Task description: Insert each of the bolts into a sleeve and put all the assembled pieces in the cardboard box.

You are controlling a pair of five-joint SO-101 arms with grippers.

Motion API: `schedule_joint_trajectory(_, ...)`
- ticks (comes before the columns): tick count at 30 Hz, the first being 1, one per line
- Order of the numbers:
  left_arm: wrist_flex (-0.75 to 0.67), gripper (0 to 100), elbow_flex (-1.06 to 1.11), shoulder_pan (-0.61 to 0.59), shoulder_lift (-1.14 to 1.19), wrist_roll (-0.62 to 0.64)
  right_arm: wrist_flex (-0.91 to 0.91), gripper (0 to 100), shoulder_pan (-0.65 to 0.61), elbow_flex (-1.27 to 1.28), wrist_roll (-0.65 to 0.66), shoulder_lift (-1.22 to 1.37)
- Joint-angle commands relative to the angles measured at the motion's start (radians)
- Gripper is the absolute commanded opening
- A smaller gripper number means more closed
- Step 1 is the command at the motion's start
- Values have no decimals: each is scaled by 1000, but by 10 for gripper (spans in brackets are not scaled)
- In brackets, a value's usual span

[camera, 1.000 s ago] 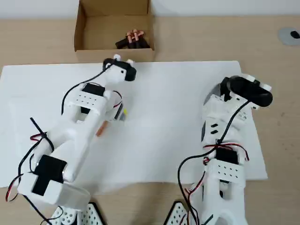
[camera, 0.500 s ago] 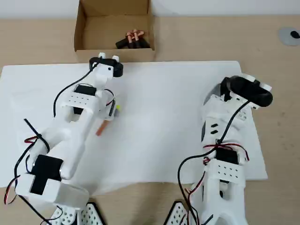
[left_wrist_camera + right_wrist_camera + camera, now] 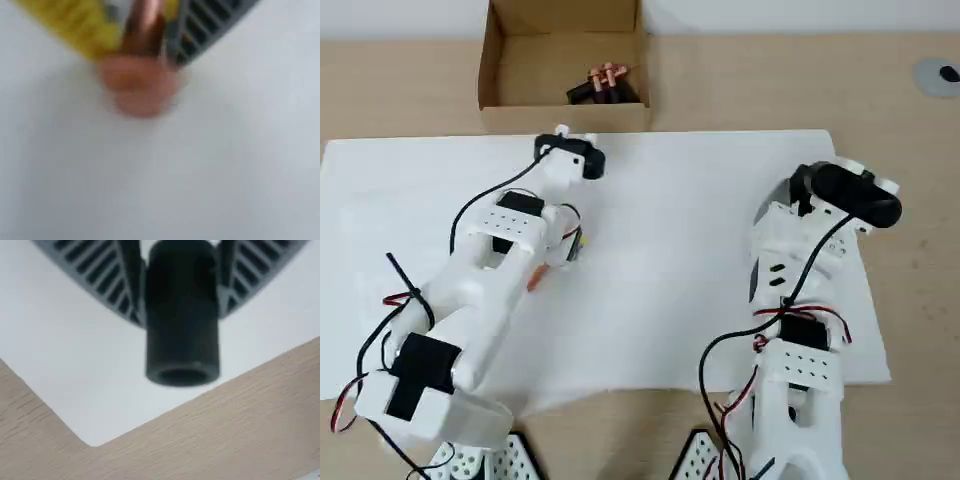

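Both arms are chunky white printed plastic. The left arm (image 3: pixel 480 290) and right arm (image 3: pixel 800 300) have black servo blocks (image 3: pixel 425 365) set into the joints. Thin black cables (image 3: pixel 703 372) loop along the shells, with red wires (image 3: pixel 398 296) near the lower joints. The right arm's fingers (image 3: pixel 90 275) are dark grey with ribbed slats. The left has one yellow finger (image 3: pixel 75 22) and one grey ribbed finger (image 3: pixel 210 25), I think, but it's blurry.

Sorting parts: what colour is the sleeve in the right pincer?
The sleeve is black, clearest in the right wrist view.

Assembled pcs (image 3: pixel 605 83) in cardboard box (image 3: pixel 492 70), box behind sheet (image 3: pixel 670 250) on table (image 3: pixel 750 85).
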Motion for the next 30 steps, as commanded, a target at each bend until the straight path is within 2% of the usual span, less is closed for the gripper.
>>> schedule_joint_trajectory(1,-8,16,-3,5,-30,9,-20,11,-12,-15,12,-30)
schedule_joint_trajectory(9,-6,10,-11,2,-36,18,-20,11,-12,-15,12,-30)
schedule_joint_trajectory(14,-6,10,-75,-14,-101,147,-20,11,-30,-18,12,-30)
schedule_joint_trajectory(16,14,10,-95,-28,-196,209,-20,11,-97,-16,35,-28)
schedule_joint_trajectory(19,71,10,-101,-29,-377,284,-3,11,-295,15,164,-28)
schedule_joint_trajectory(23,43,10,-91,0,-429,417,-5,11,-524,73,270,-30)
schedule_joint_trajectory(26,-63,10,-28,2,-429,486,-5,11,-587,96,333,-35)
schedule_joint_trajectory(30,-178,9,121,17,-467,568,-8,11,-601,99,373,-35)
